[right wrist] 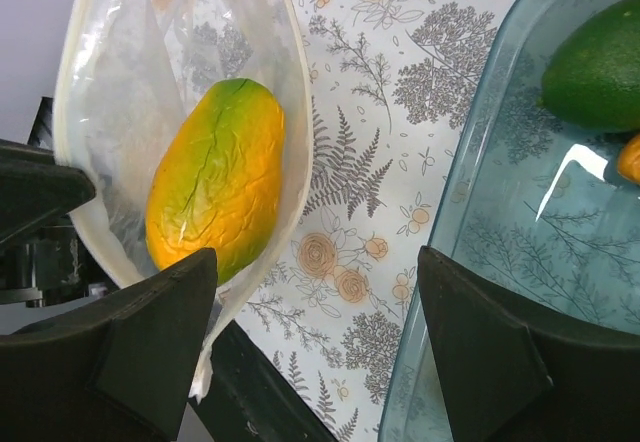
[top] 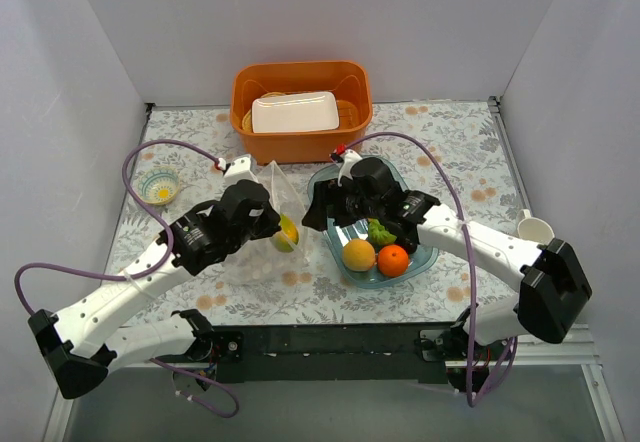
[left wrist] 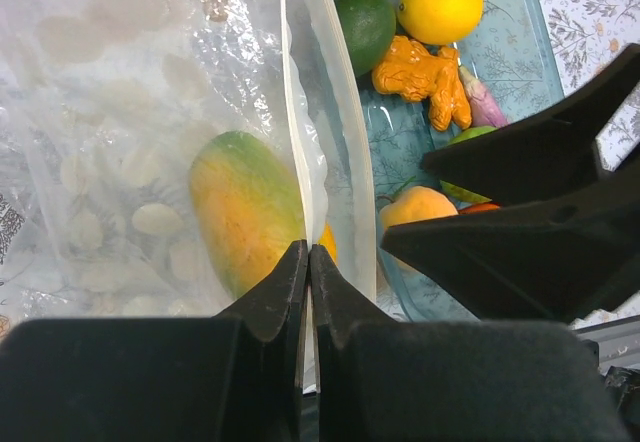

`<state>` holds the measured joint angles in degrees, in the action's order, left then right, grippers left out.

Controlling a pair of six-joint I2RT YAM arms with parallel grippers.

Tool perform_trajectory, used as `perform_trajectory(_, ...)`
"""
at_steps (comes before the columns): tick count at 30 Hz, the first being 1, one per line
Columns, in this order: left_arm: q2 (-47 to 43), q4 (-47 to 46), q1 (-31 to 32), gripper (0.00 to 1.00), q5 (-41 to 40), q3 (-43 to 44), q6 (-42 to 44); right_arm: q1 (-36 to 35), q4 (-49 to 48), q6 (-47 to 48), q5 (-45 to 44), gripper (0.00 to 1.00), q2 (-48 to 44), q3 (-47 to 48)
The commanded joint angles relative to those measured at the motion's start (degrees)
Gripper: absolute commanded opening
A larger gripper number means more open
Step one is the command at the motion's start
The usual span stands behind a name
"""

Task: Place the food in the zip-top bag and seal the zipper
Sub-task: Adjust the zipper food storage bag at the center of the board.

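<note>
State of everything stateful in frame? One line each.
zip-top bag: mouth open
zipper: unsealed
mango: inside the bag
left end effector: shut on the bag's mouth edge
right end effector: open, empty
blue tray: holds other food
orange bin: holds white tray

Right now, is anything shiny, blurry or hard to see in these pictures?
Right wrist view: a white glare streak shines on the blue tray, and the open right claw looks dark and soft up close. Left wrist view: the mango looks hazy through the crinkly zip-top bag. Top view: the light is even and the shadows are soft.
</note>
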<state>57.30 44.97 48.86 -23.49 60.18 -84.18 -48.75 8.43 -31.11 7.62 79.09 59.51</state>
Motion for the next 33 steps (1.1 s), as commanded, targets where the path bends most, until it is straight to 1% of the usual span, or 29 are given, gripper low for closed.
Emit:
perform_trajectory(1, -2.1, -0.3, -0.2, 0.00, 0.2, 0.6, 0.8, 0.0, -6.2, -0.6, 4.1, 0.87, 2.6, 2.0)
perform_trajectory(5, -2.1, -0.1, -0.2, 0.00, 0.7, 0.7, 0.9, 0.0, -6.4, -0.2, 4.7, 0.85, 6.2, 4.0)
perform_trajectory(7, -2.2, -0.1, -0.2, 0.00, 1.0, 0.8, 0.9, 0.1, -6.3, 0.0, 5.3, 0.76, 8.2, 4.7)
perform_trajectory(8, -2.4, -0.1, -0.3, 0.00, 1.0, 0.8, 0.9, 0.1, -7.3, 0.3, 6.1, 0.66, 8.7, 5.2)
perform_trajectory(9, -2.5, -0.1, -0.2, 0.00, 1.1, 0.9, 0.9, 0.0, -7.9, 0.4, 8.0, 0.41, 9.7, 5.4)
perform_trajectory(11, -2.6, 0.4, -0.2, 0.00, 0.3, 1.4, 1.0, 0.1, -7.7, 0.8, 9.2, 0.17, 10.1, 7.1)
perform_trajectory(12, -2.6, 2.1, -0.2, 0.00, -0.9, 2.1, 1.2, 0.0, -6.8, 0.8, 8.5, 0.02, 9.9, 8.0)
perform_trajectory(14, -2.0, 7.1, -0.2, 0.00, -5.2, 7.2, -1.4, -0.2, -3.9, 1.8, 6.8, 0.01, 8.5, 10.8)
perform_trajectory(15, -1.5, 12.5, -0.3, 0.00, -10.2, 9.5, -2.2, -0.4, -2.3, 2.1, 4.1, 0.01, 6.2, 11.3)
perform_trajectory(16, -0.7, 15.0, -0.3, 0.00, -12.4, 14.2, -3.2, -0.6, -1.8, 2.3, 2.5, 0.01, 4.8, 11.5)
perform_trajectory(18, 0.0, 20.9, -0.3, 0.00, -17.5, 18.0, -4.8, -0.6, -0.6, 2.5, -0.9, 0.01, 1.9, 11.7)
perform_trajectory(20, 0.5, 22.4, -0.3, 0.00, -19.3, 21.7, -4.8, -0.7, 1.5, 3.7, -0.2, 0.01, 2.0, 13.1)
perform_trajectory(21, 0.7, 22.8, -0.3, 0.00, -19.8, 22.6, -4.6, -0.8, 3.4, 4.0, 1.4, 0.01, 4.3, 16.2)
perform_trajectory(22, 0.9, 22.6, -0.4, 0.00, -19.7, 23.0, -4.2, -1.6, 7.5, 4.5, 1.9, 0.01, 5.7, 17.7)
perform_trajectory(25, 2.3, 20.9, -0.4, 0.00, -17.7, 22.6, -3.3, -3.9, 11.6, 4.1, -1.5, 0.01, 9.8, 21.1)
perform_trajectory(26, 3.0, 20.4, -0.6, 0.00, -16.8, 21.7, -2.7, -5.5, 11.3, 4.0, -2.7, 0.01, 10.1, 21.3)
perform_trajectory(27, 5.7, 21.2, -1.0, 0.00, -16.2, 20.4, -3.1, -6.3, 10.1, 4.0, -3.0, 0.01, 10.4, 20.9)
perform_trajectory(28, 7.2, 22.8, -1.1, 0.00, -16.1, 20.2, -4.4, -6.7, 9.2, 3.8, -2.3, 0.01, 10.6, 20.6)
perform_trajectory(29, 8.5, 23.8, -1.1, 0.00, -14.8, 20.1, -5.2, -6.8, 11.2, 3.1, -2.0, 0.01, 11.2, 21.7)
perform_trajectory(31, 10.8, 23.7, -1.1, 0.00, -12.9, 19.1, -4.9, -8.6, 16.4, 3.2, -7.3, 0.01, 13.2, 25.6)
perform_trajectory(32, 11.0, 23.8, -1.1, 0.00, -11.4, 19.2, -5.0, -9.4, 14.2, 3.9, -10.4, 0.01, 12.3, 24.6)
perform_trajectory(33, 10.6, 22.0, -1.1, 0.00, -10.5, 18.1, -4.4, -9.8, 9.6, 4.7, -5.8, 0.01, 9.1, 21.5)
